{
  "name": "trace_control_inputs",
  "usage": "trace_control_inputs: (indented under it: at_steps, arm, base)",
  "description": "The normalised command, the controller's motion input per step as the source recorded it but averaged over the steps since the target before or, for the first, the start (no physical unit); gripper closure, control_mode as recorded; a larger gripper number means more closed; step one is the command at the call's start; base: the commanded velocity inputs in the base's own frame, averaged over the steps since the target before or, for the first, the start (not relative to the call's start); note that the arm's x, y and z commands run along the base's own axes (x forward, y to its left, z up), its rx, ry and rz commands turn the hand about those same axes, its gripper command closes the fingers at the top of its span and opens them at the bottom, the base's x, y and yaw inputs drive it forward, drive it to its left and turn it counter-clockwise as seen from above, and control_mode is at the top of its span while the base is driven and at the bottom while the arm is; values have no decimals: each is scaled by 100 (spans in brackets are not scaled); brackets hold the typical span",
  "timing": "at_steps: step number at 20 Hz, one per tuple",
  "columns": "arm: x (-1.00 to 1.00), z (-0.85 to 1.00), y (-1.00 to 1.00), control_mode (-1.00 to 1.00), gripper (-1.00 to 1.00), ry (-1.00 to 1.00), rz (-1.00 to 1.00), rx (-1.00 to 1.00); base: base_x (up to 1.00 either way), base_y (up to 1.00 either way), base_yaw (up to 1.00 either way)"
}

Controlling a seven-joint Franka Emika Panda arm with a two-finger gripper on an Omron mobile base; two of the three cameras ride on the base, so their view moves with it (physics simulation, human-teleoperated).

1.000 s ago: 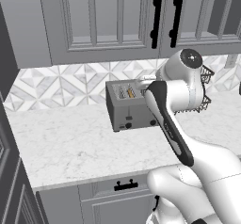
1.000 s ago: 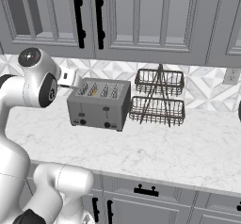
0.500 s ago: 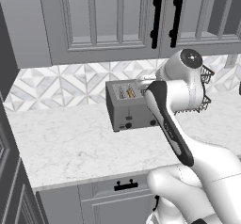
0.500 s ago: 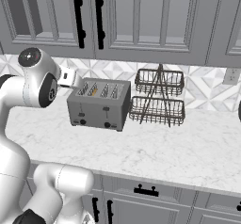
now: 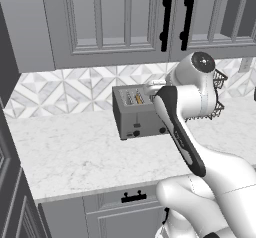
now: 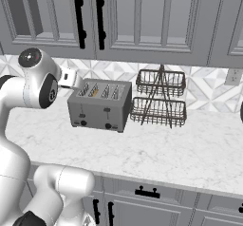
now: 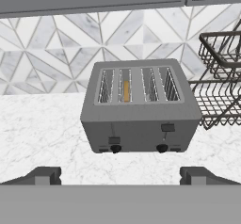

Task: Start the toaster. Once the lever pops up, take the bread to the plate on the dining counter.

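Our gripper [image 7: 120, 176] hangs wide and empty — the toaster [image 7: 139, 108] sits mid-frame above it, left slider tab [image 7: 114, 140] nearest.

Two base cameras look forward and down from behind the arm, left and right, sharing the toaster [image 5: 139, 111] [image 6: 100, 105] on the table [image 5: 85, 154] [image 6: 161, 149]. The hand camera faces the toaster's [image 7: 140, 106] front, nearer.

Grey four-slot toaster [image 7: 140, 111] on white marble worktop [image 7: 42, 124], front facing the camera. Bread [image 7: 126, 91] stands in second slot from left. Wire basket rack [image 7: 220, 79] just beside toaster's right. Gripper [image 7: 120, 175] fingertips [image 7: 46, 175] spread wide, short of toaster.
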Motion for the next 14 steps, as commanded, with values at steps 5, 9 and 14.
trace_control_inputs:
  at_steps: [5, 9, 14]
  arm:
    - [0, 0, 0, -100, -100, 0, 0, 0]
    - [0, 0, 0, -100, -100, 0, 0, 0]
    - [0, 0, 0, -100, -100, 0, 0, 0]
  base:
    - [0, 0, 0]
    - [0, 0, 0]
    - [0, 0, 0]
